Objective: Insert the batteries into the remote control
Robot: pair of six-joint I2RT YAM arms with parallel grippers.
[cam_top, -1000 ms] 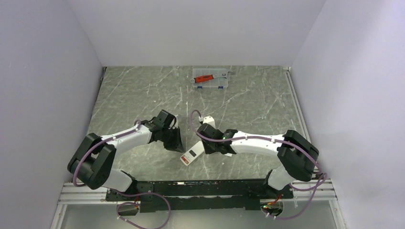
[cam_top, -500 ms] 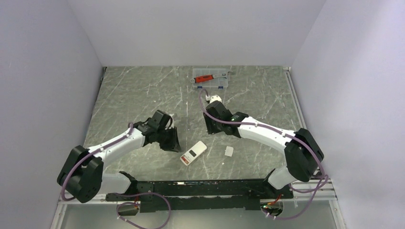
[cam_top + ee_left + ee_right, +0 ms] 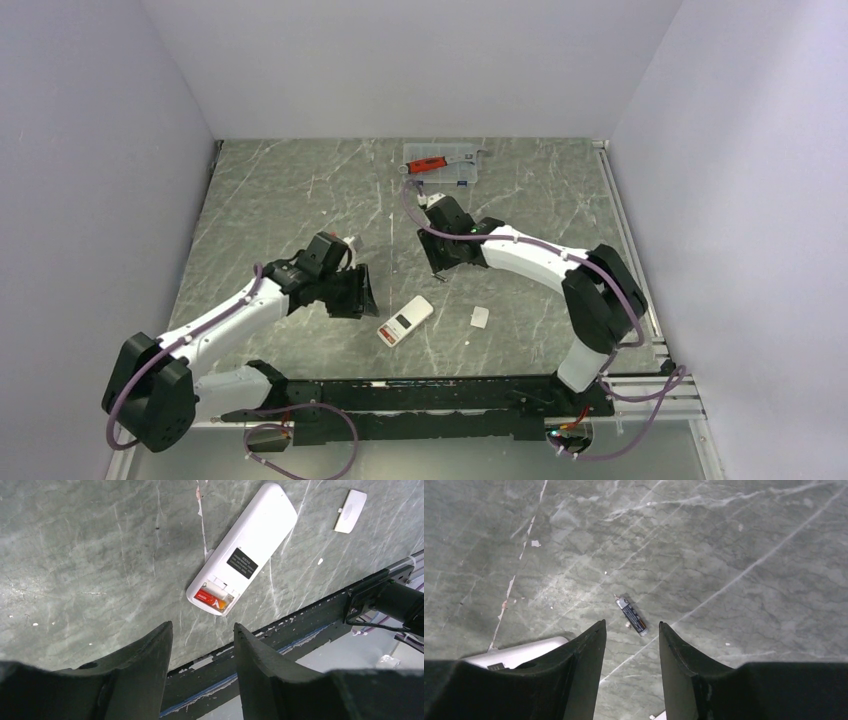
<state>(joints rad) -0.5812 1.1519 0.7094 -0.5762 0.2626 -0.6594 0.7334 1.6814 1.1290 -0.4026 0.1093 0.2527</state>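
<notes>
The remote control (image 3: 248,546) lies back up on the table, also in the top view (image 3: 405,320). Its recess is open, with one red-orange battery (image 3: 211,598) lying in it. A second battery (image 3: 632,615), dark with a silver tip, lies loose on the table. My right gripper (image 3: 631,626) is open and empty, its fingertips just short of this battery on either side; it also shows in the top view (image 3: 441,264). My left gripper (image 3: 202,627) is open and empty, just left of the remote's recess end, also in the top view (image 3: 357,294).
A small white square cover piece (image 3: 480,317) lies right of the remote, also in the left wrist view (image 3: 350,511). A clear plastic case (image 3: 442,166) with a red-handled tool stands at the back. The black base rail (image 3: 420,395) runs along the near edge.
My right gripper has left the remote, swung toward the back and now hangs over the loose battery. My left arm has drawn back a little to the left. The cover piece came into sight.
</notes>
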